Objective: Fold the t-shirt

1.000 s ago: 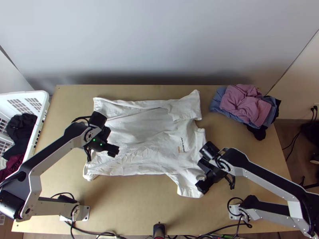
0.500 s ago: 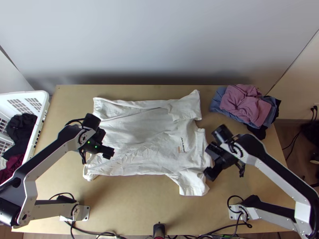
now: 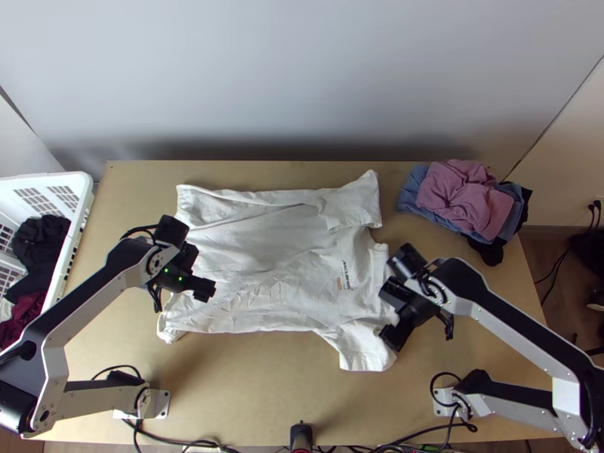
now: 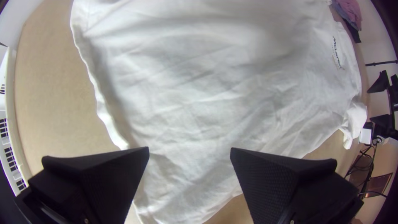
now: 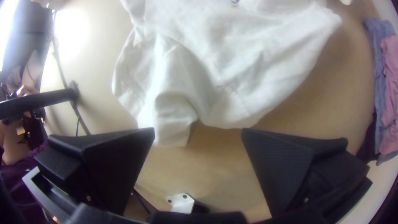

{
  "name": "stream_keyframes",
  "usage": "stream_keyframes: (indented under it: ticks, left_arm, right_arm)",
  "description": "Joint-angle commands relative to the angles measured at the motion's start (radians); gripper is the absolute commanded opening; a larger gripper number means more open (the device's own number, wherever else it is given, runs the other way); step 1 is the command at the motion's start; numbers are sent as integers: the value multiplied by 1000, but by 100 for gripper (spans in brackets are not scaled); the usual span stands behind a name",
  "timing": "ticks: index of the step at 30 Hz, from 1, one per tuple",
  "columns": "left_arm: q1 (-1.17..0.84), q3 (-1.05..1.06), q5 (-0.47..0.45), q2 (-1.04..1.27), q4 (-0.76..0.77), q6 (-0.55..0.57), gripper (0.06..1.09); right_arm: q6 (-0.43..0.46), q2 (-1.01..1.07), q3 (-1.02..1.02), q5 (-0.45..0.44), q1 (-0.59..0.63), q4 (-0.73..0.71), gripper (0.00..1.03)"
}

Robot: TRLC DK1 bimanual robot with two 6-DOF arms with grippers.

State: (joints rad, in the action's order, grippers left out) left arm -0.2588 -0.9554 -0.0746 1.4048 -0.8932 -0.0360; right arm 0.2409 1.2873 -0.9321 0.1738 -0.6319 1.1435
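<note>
A white t-shirt (image 3: pixel 272 257) lies spread and wrinkled across the middle of the table, its collar and sleeve end to the right. Above its lower left part is my left gripper (image 3: pixel 205 289). In the left wrist view the left gripper (image 4: pixel 190 155) stands open over the shirt (image 4: pixel 199 91), holding nothing. My right gripper (image 3: pixel 386 313) is at the near right sleeve. From the right wrist, the open right gripper (image 5: pixel 198 137) has the rumpled sleeve (image 5: pixel 174 116) of the shirt before it, with no cloth held between its fingers.
A pile of pink and blue clothes (image 3: pixel 464 200) lies at the table's far right corner. At the left edge stands a white basket (image 3: pixel 75 198) with dark clothes in it. Bare wood of the table (image 3: pixel 257 385) shows along the near side.
The right gripper has moved right off the near sleeve, then slightly back left towards it. My left gripper has shifted a little left. The near sleeve's edge has spread slightly to the right.
</note>
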Motion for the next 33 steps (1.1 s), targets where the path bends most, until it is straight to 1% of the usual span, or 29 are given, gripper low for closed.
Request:
stream_keyframes:
  ticks: [1, 7, 13, 18, 20, 23, 27, 30, 33]
  left_arm:
    - [3, 3, -1, -3, -3, 4, 101]
    - [6, 0, 1, 0, -3, 4, 101]
    - [15, 0, 2, -3, -15, 4, 101]
    - [24, -2, 4, -4, -19, 2, 101]
    - [24, -6, 4, -4, -23, 2, 101]
    - [29, -16, 6, -6, -29, -1, 101]
    - [30, -22, 6, 6, -27, -4, 101]
    - [24, -36, 6, 22, -26, 1, 101]
    - [13, -49, 4, 23, -27, 7, 101]
  right_arm:
    - [-22, 55, 15, 0, -84, -10, 98]
    - [-75, 161, -31, 3, -193, -31, 98]
    - [-117, 273, -83, 66, -269, -73, 98]
    - [-164, 300, -139, 102, -330, -82, 98]
    - [-170, 282, -136, 107, -342, -57, 97]
    - [-166, 251, -109, 110, -336, 24, 98]
    - [-129, 237, -53, 118, -331, 153, 98]
    - [-112, 236, 3, 118, -330, 205, 98]
    - [-95, 222, 45, 118, -315, 225, 98]
